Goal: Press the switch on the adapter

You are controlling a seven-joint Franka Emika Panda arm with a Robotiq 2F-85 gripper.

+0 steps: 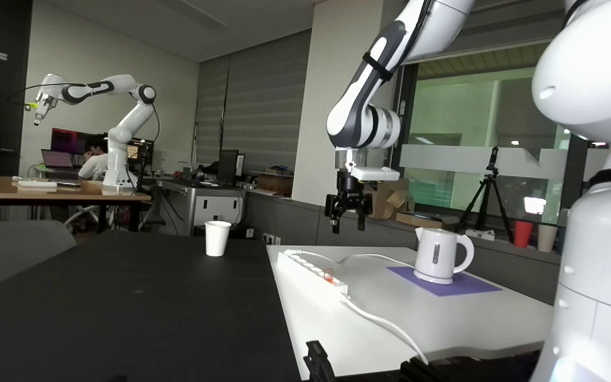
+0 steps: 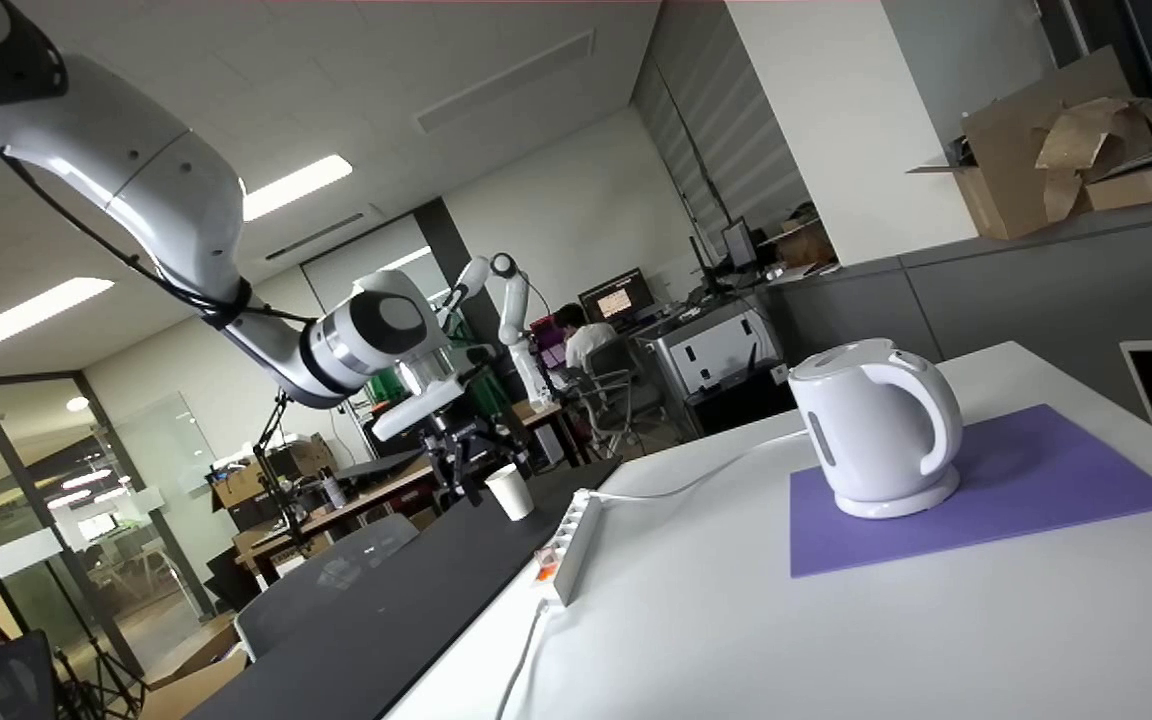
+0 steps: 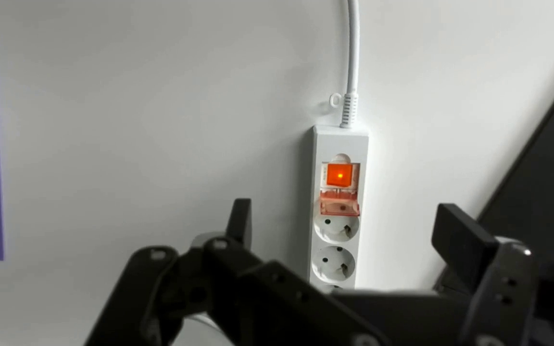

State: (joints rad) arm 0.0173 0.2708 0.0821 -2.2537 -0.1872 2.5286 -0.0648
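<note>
The adapter, a long white power strip, lies on the white table in both exterior views and in the wrist view. Its switch is a small orange square at the cord end, with a bright glowing spot. A clear red cover stands flipped open beside it, over the nearest socket. My gripper is open and empty, high above the far part of the strip, touching nothing. In the wrist view its fingers are wide apart on either side of the strip, and the gripper hides the strip's lower end.
A white kettle stands on a purple mat. A white cord leaves the strip's switch end; another white cord runs from its far end towards the kettle. A white cup stands on the black table alongside.
</note>
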